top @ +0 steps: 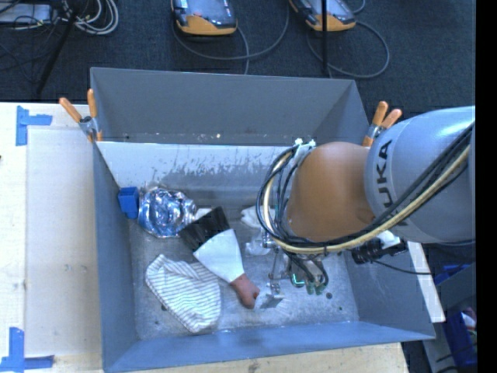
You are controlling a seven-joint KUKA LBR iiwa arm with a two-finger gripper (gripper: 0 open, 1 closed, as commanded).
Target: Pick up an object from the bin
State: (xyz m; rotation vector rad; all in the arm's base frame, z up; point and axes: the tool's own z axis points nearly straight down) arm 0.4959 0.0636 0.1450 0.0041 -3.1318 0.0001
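A grey metal bin [217, 115] held a few loose things as the KUKA arm [423, 169], its orange wrist cover [330, 189] ringed with cables, reached in from the right. The gripper [291, 286] hung low over the bin floor, right of centre and toward the near wall. Wrist and cables hid much of it, so whether it was spread or pressed together could not be told. Nothing appeared lifted, and the pick looked not yet made.

A striped cloth [185, 292] lay to its left by the near wall. Beside that was a white wedge-shaped tool [221, 255] whose reddish-brown handle [245, 290] ended just beside the gripper, which made it the likeliest target. Farther left sat a crumpled clear bottle [165, 210] with a blue cap [128, 202]. A pale thing [252, 217] behind the cables was too hidden to name.
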